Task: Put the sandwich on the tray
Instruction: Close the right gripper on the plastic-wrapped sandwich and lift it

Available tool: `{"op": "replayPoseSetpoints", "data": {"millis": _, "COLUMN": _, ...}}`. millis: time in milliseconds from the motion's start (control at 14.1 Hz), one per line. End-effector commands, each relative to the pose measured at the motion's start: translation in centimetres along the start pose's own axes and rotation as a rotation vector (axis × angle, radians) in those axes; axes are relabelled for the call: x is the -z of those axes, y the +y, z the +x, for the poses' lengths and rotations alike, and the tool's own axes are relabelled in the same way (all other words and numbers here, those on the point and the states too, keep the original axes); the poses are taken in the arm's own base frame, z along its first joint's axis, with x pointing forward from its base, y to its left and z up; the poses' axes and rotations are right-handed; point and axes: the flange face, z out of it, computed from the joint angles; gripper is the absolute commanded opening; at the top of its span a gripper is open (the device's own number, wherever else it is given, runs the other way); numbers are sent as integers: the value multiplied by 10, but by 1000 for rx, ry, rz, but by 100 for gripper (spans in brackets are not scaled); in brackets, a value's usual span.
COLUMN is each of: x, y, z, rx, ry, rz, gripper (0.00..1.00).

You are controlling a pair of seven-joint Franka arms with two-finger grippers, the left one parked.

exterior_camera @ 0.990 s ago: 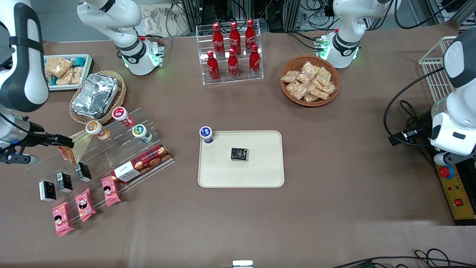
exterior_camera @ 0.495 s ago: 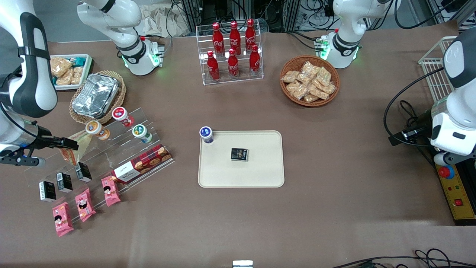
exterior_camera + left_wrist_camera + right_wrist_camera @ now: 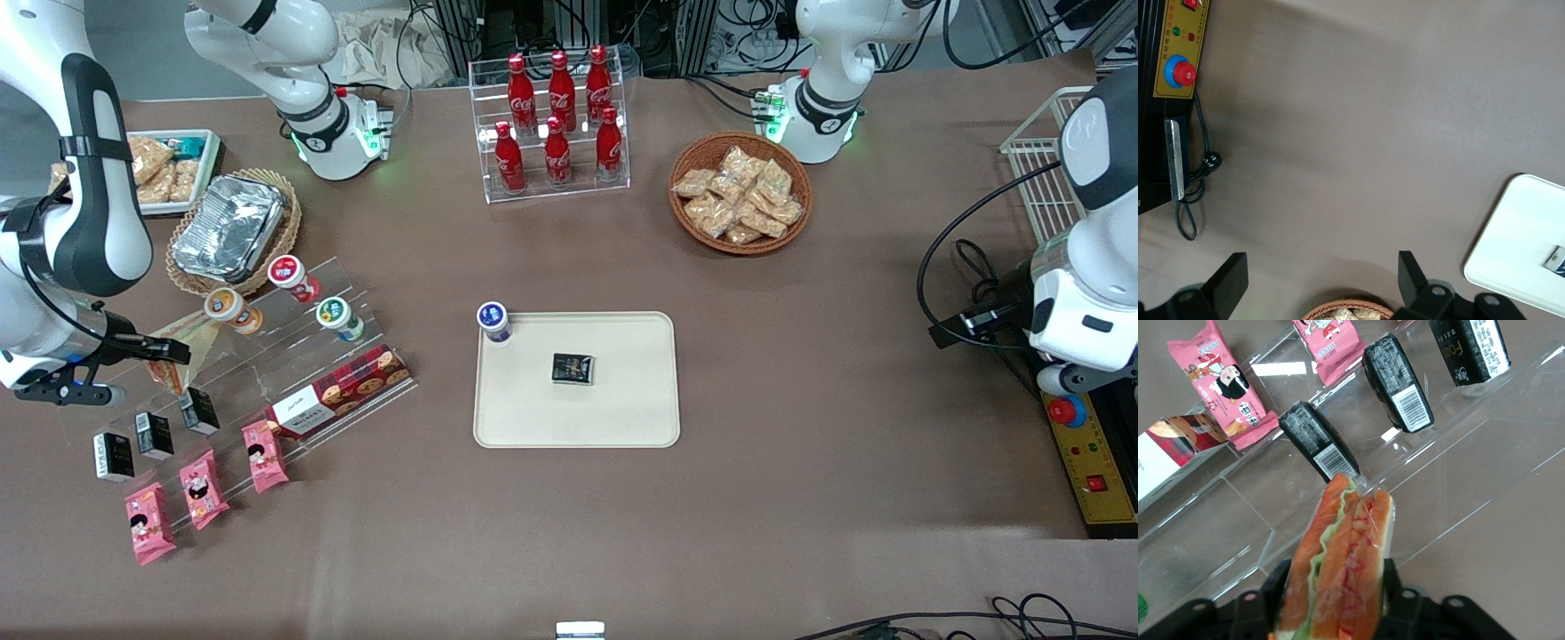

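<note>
The hand (image 3: 1335, 587) grasps the sandwich (image 3: 1338, 567), its two dark fingers (image 3: 1278, 583) pressed against the bread on either side of the wedge. In the wrist view the sandwich stands on edge between them, showing orange-pink and green filling under clear wrap, and it sticks out past the fingertips toward the clear rack (image 3: 1451, 473) below.

In the front view the hand (image 3: 164, 353) hangs above the upper step of the rack (image 3: 240, 356) at the working arm's end of the desk (image 3: 800, 356), with the sandwich (image 3: 182, 351) held just in front of it, still resting on the shelf. Black packets (image 3: 153, 434) sit on a lower step of the rack, nearer the front camera than the sandwich, and pink bars (image 3: 203, 487) lie nearer still. In the wrist view three black packets (image 3: 1321, 443) and two pink bars (image 3: 1221, 383) show above the wedge.

The tray (image 3: 622, 418) lies flat near the middle of the desk, well apart from the hand and the sandwich. A small dark packet (image 3: 573, 368) rests on it, and a blue-capped cup (image 3: 493, 320) stands at its corner nearest the rack.
</note>
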Motion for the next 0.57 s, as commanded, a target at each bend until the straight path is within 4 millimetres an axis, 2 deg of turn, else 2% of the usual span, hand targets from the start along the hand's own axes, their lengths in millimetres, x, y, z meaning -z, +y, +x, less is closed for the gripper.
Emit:
{"op": "replayPoseSetpoints", "data": {"millis": 0, "x": 11, "y": 3, "z": -1, "rx": 22, "ry": -17, "rz": -15, "gripper": 49}}
{"op": "replayPoseSetpoints", "data": {"millis": 141, "x": 33, "y": 6, "z": 4, "rx": 89, "ry": -2, "rz": -20, "gripper": 49}}
{"op": "replayPoseSetpoints", "data": {"millis": 495, "x": 111, "y": -5, "z": 23, "rx": 187, "ry": -16, "rz": -25, "gripper": 50}}
